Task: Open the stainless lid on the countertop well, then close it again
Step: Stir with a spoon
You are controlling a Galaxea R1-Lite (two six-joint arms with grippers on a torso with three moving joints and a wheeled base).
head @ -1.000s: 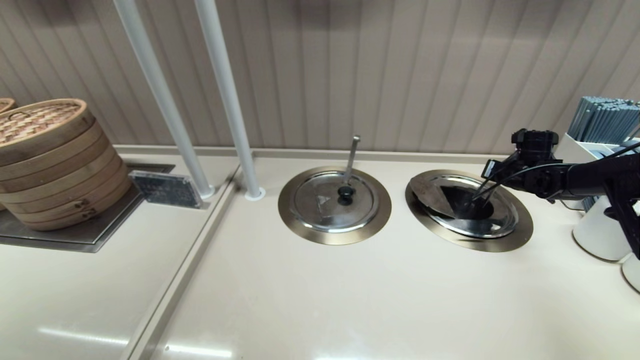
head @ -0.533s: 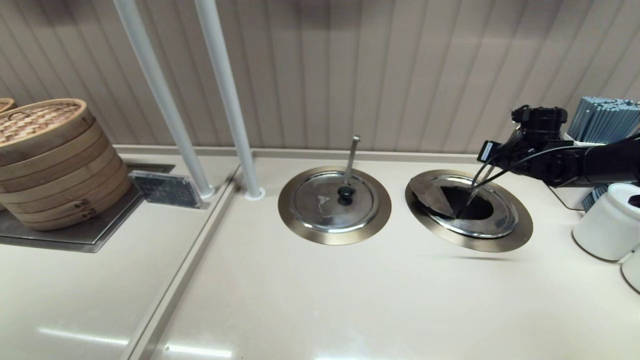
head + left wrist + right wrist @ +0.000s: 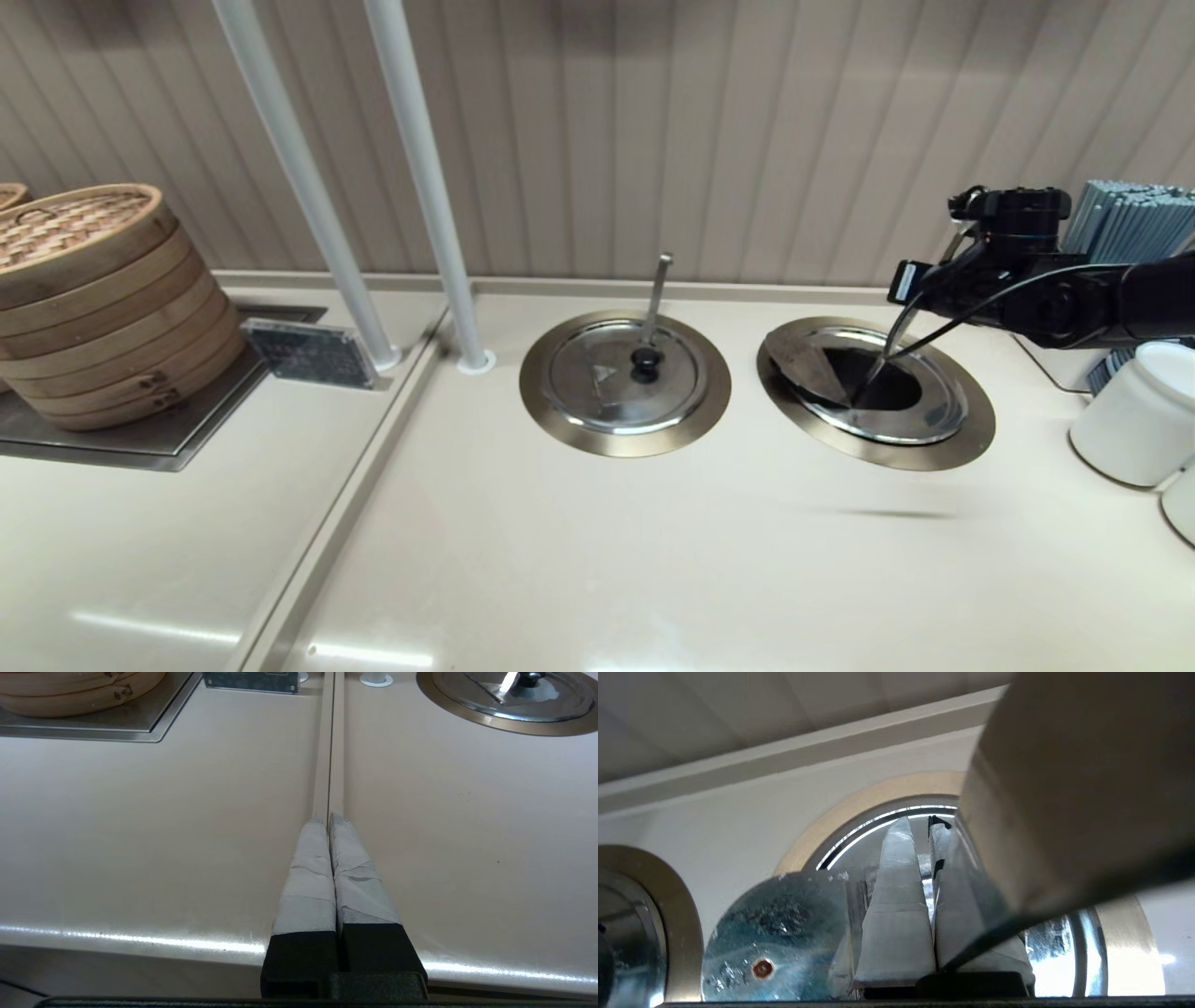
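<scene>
So the opening half looks done. The lid (image 3: 808, 364) is folded back, lying over the well's cover on the side to the right gripper's (image 3: 917, 828) left and lower than it. The well's dark hole is exposed right below the gripper. Its taped fingers (image 3: 892, 896) sit nearly together with just a slit between them, and I can't see anything in them.

Next up is closing, I'd guess: reach down and left to the lid and ease it flat onto the bronze ring without clipping the ladle handle (image 3: 887, 345), which slants up just beside the gripper.

The lid is thin shiny steel, round, wet-looking underneath, with a rivet at centre, so probably slippery.

The left gripper (image 3: 329, 819) is parked, fingers together, over the smooth beige counter (image 3: 140, 835).
</scene>
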